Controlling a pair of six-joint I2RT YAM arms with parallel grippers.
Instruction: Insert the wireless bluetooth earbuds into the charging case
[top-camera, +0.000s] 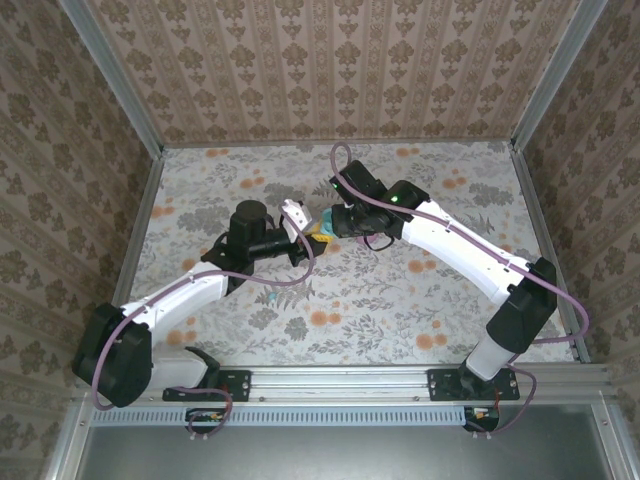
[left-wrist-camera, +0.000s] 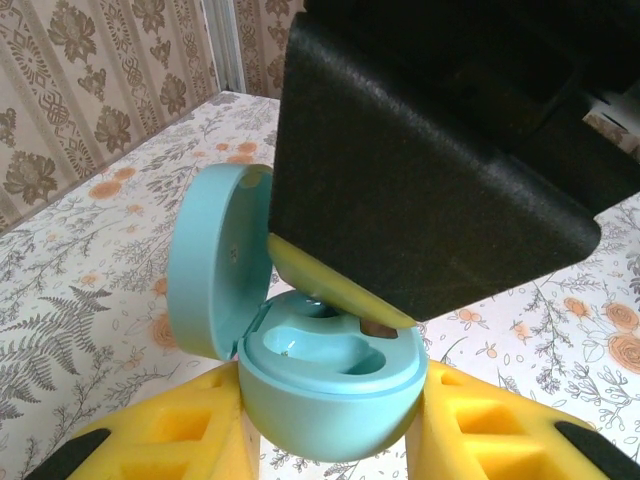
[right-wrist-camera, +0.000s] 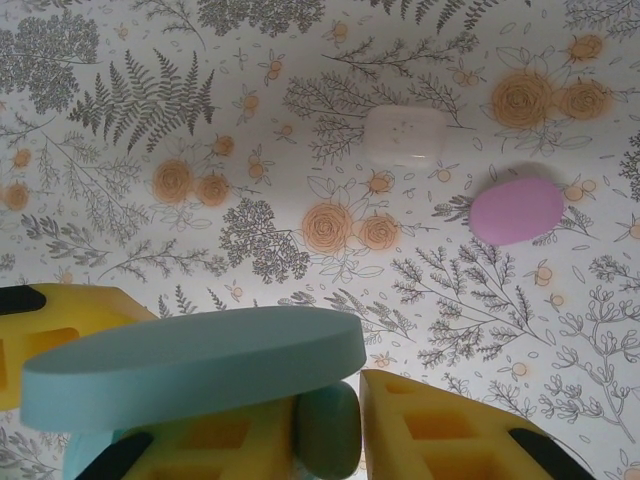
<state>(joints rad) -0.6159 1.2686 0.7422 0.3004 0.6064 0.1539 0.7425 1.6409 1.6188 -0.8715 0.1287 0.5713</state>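
Where the two arms meet over the middle of the flower-printed table (top-camera: 400, 300), the left gripper (left-wrist-camera: 330, 445) has its yellow foam-padded fingers (left-wrist-camera: 170, 440) pressed in from both sides on the rounded body of a glossy teal plastic charging case (left-wrist-camera: 330, 400). The case is upright, its round lid (left-wrist-camera: 215, 265) hinged up and back on the left, and the moulded sockets inside face upward.

The right gripper (right-wrist-camera: 325, 440) comes in from the opposite side, its black housing (left-wrist-camera: 420, 170) hanging over the case and covering much of the opening. One of its yellow fingertips (left-wrist-camera: 340, 290) lies slanted across the mouth of the case, at the rim. From its own wrist camera, its two yellow fingers are closed on a small, glossy, bean-shaped teal earbud (right-wrist-camera: 328, 432), which sits just behind the raised lid seen edge-on. I cannot tell whether the bud has reached a socket; a small dark spot shows under the fingertip, too hidden to name.

The left arm (top-camera: 190, 290) stretches from its base at the near left corner diagonally inward, wrist level and pointing right. The right arm (top-camera: 460, 245) rises from the near right base, bends at the elbow and reaches back left, wrist tipped down toward the case.

On the table beyond lie a whitish rounded-square case (right-wrist-camera: 405, 135), with a few tiny dots on its top, and near it a pink oval case (right-wrist-camera: 517, 210), the two apart.
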